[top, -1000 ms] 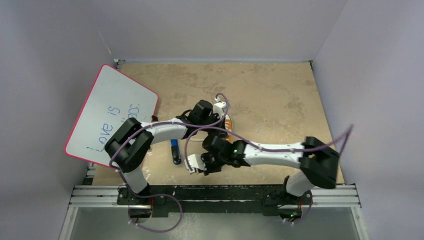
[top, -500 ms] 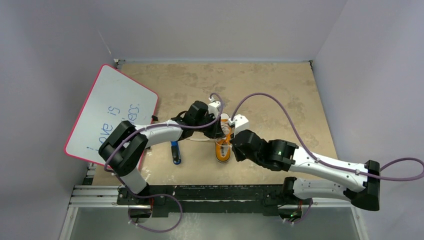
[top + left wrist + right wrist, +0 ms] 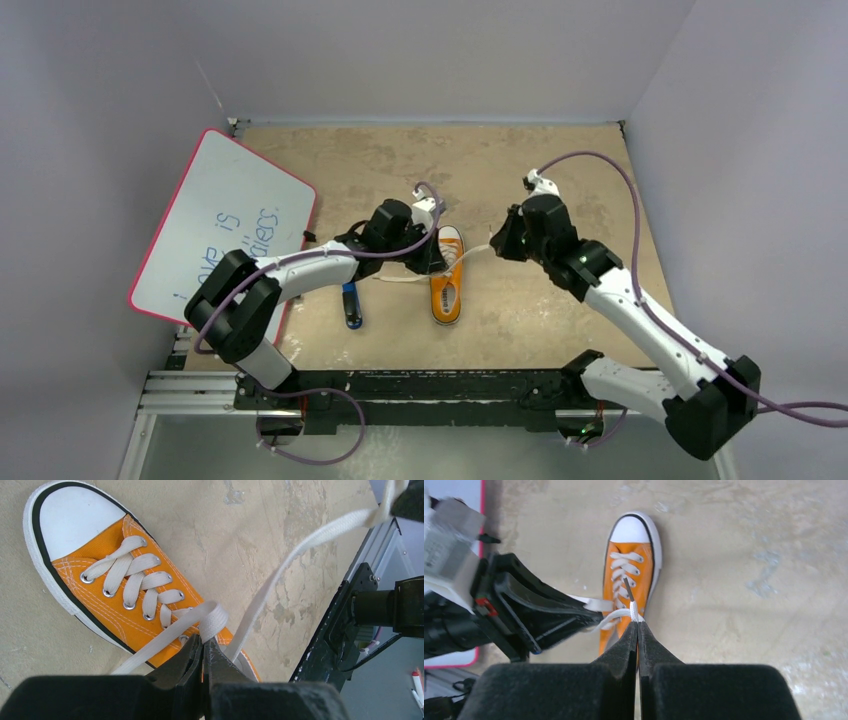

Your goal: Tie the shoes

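Swinging clear of the sneaker (image 3: 447, 290) within the last second, the right arm (image 3: 620, 300) had carried the right gripper (image 3: 498, 247) out over its own side of the table (image 3: 580, 170), dragging one lace with it. The left arm (image 3: 300, 268) had barely shifted. We saw the right gripper's jaws pressed tight on the stretched lace (image 3: 300, 550) close to its tip. The left gripper (image 3: 203, 642) was clamped as well, pinching the folded lace (image 3: 211, 619) just above the top eyelets.

We judged the biggest risk to be the small, light sneaker itself. Nothing pinned it down, so a harder pull from the right could drag it or tip it over. Next, the right grip sat so near the end of the stretched lace that it could slip free under tension. Last, the fold in the left jaws could pull flat if that tension ran through the lacing, and we saw no knot yet.

The sneaker lay flat on its sole near the middle of the table, between the two grippers, its toe pointing away from the arm bases. It was orange canvas on a white rubber sole edged with a dark line, with a white toe cap (image 3: 75, 520). Flat white laces crossed loosely between small metal eyelets (image 3: 87, 578).
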You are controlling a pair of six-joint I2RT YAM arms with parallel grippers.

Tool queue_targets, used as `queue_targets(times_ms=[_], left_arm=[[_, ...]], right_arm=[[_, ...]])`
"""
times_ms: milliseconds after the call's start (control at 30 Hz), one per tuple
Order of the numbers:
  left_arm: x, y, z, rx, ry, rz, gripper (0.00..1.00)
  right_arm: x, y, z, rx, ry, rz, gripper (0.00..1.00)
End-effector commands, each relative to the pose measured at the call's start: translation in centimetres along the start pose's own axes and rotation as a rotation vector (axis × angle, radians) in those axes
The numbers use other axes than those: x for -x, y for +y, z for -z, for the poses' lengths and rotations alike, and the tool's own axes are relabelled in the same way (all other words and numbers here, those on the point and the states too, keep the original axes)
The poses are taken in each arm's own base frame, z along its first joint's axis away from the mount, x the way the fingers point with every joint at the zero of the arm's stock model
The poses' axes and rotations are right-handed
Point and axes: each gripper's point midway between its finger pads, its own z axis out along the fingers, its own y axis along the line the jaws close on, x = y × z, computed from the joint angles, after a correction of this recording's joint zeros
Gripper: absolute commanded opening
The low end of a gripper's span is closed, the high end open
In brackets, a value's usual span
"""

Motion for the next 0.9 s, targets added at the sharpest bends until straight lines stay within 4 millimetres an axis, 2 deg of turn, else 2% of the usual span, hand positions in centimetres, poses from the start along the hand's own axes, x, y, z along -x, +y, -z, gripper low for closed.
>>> queue_targets(times_ms=[0,133,167,267,333,467,633,667,767,867], left_arm=[[1.2,-0.5,0.9,-0.003,-0.050,0.001,0.00],[1.5,-0.7,0.9,-0.010,-0.064,0.012,0.00],[1.6,-0.8,0.8,-0.014,-0.065,0.012,0.00],[2.1,-1.2,0.8,-0.027,-0.072,0.012,0.00],[2.6,-1.5,0.8,-0.039,-0.083,0.011,0.00],[2.8,-1.9,1.0,-0.054,-0.078,0.008,0.00],[3.0,-1.9,1.2,-0.052,-0.072,-0.004,0.00],[3.1,-1.9,1.2,-0.051,-0.076,-0.005,0.00],[3.6,-1.7,1.2,-0.040,-0.084,0.003,0.00],[4.0,-1.6,1.1,-0.026,-0.094,0.024,0.00]], right_arm=[[4.2,4.7,-1.3,0.239,-0.013,0.037,0.00],[5.3,4.0,-3.6,0.281,0.053,-0.047,0.00],[5.1,4.1,-4.0,0.302,0.090,-0.053,0.00],[3.4,2.4,-5.2,0.244,0.231,-0.037,0.00],[2.9,1.9,-5.4,0.268,0.260,-0.065,0.00],[3.7,2.3,-6.2,0.436,0.292,-0.139,0.00],[2.7,1.6,-7.4,0.403,0.419,-0.112,0.00],[2.4,1.2,-7.6,0.380,0.431,-0.112,0.00],[1.6,-1.8,-8.9,0.224,0.448,-0.140,0.00],[1.2,-4.0,-9.3,0.117,0.474,-0.109,0.00]])
